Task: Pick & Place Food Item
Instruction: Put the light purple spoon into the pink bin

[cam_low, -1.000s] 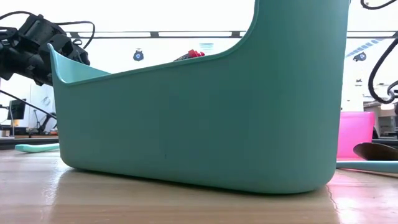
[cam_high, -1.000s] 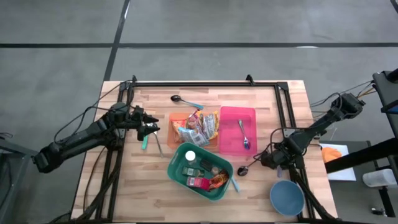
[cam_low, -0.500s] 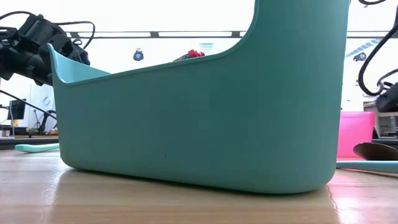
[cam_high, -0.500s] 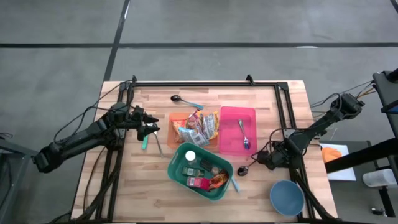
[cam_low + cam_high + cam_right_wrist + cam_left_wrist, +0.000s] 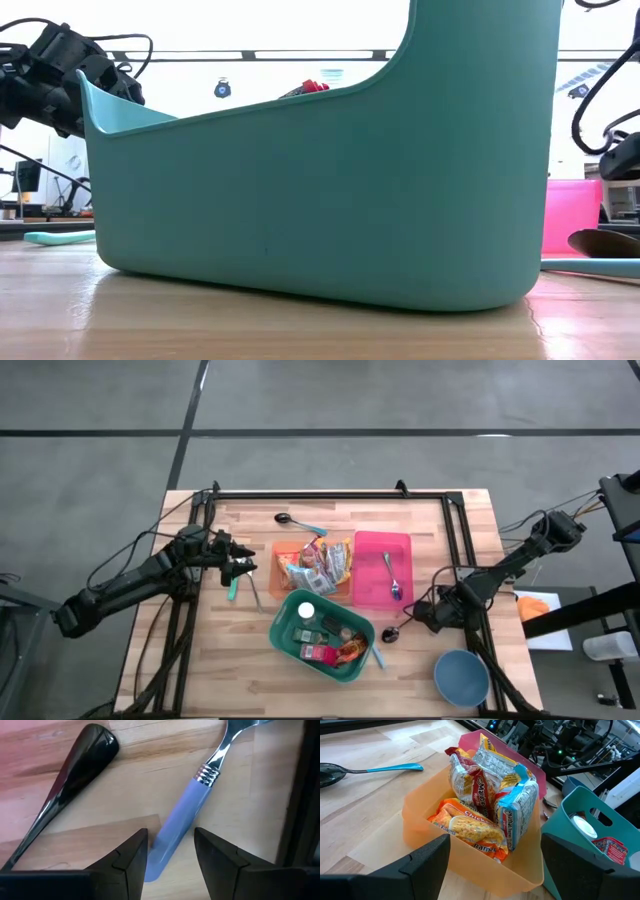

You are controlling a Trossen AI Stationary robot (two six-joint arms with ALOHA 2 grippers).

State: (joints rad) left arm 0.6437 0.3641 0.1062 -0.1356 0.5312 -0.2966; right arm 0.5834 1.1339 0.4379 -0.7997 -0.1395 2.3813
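While my two arms hang over the butcher-block wooden table point(image 5: 330, 515), the lot stands thus:

Left gripper point(image 5: 243, 568): fingers point(image 5: 420, 865) spread wide, empty, aimed across the table at the translucent orange plastic bin point(image 5: 470, 865).

Food items: crinkled foil ramen noodle packets point(image 5: 485, 800) stand heaped in the orange bin, which touches the pink plastic tray point(image 5: 382, 568).

Right gripper point(image 5: 420, 618): pointing down, just above the table by its right edge; my fingers point(image 5: 125, 865) straddle the end of a lavender-handled steel utensil point(image 5: 180, 820), half apart, not visibly pinching it.

Beside it: a glossy black spoon point(image 5: 75, 765) lies near, apart from the lavender handle.

Teal plastic caddy point(image 5: 320, 635): near the front edge, small packets inside.

Blue round bowl point(image 5: 461, 678): front right corner.

Pink tray contents: one metal spoon point(image 5: 390, 575).
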